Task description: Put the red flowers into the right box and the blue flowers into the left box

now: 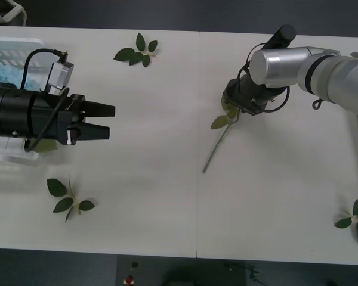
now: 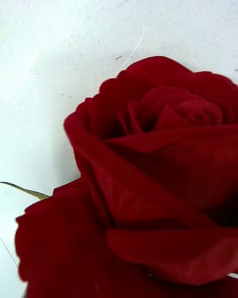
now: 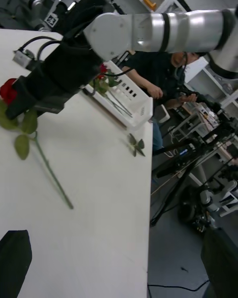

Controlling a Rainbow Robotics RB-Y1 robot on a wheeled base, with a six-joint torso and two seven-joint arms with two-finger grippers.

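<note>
A red flower lies on the table right of centre, its thin stem (image 1: 218, 146) slanting toward the front. My right gripper (image 1: 237, 106) is down over its head, and the rose head (image 2: 148, 179) looms very close in the right wrist view. From the left wrist view, the head (image 3: 8, 89) sits at that gripper's tip. More red flowers (image 3: 101, 72) lie in the right box (image 3: 138, 105). Blue flowers (image 1: 3, 74) rest in the left box (image 1: 18, 43). Just right of that box my left gripper (image 1: 104, 121) hovers open and holds nothing.
Loose leaf sprigs lie at the back centre (image 1: 137, 52), the front left (image 1: 68, 199) and the front right corner (image 1: 355, 220). The table's front edge (image 1: 179, 257) runs along the bottom. A person (image 3: 163, 79) sits beyond the right box.
</note>
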